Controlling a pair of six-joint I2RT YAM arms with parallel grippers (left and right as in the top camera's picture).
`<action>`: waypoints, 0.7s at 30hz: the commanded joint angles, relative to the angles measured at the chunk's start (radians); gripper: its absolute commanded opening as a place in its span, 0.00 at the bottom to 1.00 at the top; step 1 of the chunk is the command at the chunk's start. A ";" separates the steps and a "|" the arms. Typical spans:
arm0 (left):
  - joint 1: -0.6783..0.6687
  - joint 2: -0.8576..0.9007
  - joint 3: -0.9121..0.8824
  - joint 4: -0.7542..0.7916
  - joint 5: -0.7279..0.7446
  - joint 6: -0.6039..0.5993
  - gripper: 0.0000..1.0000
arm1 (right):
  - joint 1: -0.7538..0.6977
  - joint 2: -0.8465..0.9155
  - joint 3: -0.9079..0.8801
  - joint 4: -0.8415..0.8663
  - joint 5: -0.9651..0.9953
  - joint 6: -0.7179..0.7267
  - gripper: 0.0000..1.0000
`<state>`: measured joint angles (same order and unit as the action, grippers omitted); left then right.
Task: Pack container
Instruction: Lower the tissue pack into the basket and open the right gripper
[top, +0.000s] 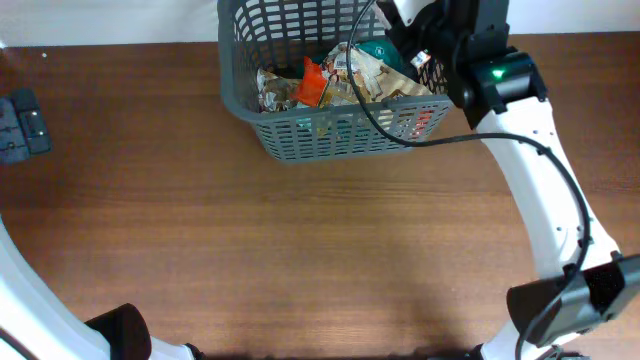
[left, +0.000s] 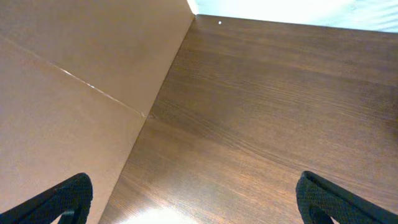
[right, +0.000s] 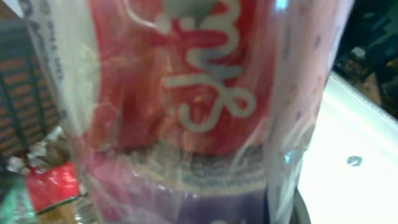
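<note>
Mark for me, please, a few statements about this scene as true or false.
1. The grey basket holds several snack packets. True.
2. The basket stands in the middle of the tabletop. False: it stands at the far edge.
3. The left claw is shut on a packet. False: it is open and empty above bare wood.
4. A red packet with white script lettering fills the right wrist view. True.
5. The right arm reaches over the basket's right side. True.

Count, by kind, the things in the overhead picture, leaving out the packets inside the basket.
dark grey basket: 1
robot arms: 2
grey device at the table's left edge: 1
Total: 4
</note>
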<state>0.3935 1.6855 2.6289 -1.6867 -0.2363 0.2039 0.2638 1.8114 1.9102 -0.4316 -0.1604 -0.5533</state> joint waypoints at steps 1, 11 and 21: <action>0.005 -0.009 0.005 0.000 0.004 -0.013 0.99 | 0.004 0.044 0.011 0.008 0.027 -0.068 0.04; 0.005 -0.009 0.005 0.000 0.004 -0.013 0.99 | -0.005 0.140 0.011 -0.002 0.074 -0.098 0.22; 0.005 -0.009 0.005 0.000 0.004 -0.013 0.99 | -0.020 0.161 0.013 -0.034 0.116 -0.091 0.50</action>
<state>0.3935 1.6855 2.6289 -1.6867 -0.2363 0.2039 0.2436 1.9759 1.9102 -0.4698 -0.0830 -0.6483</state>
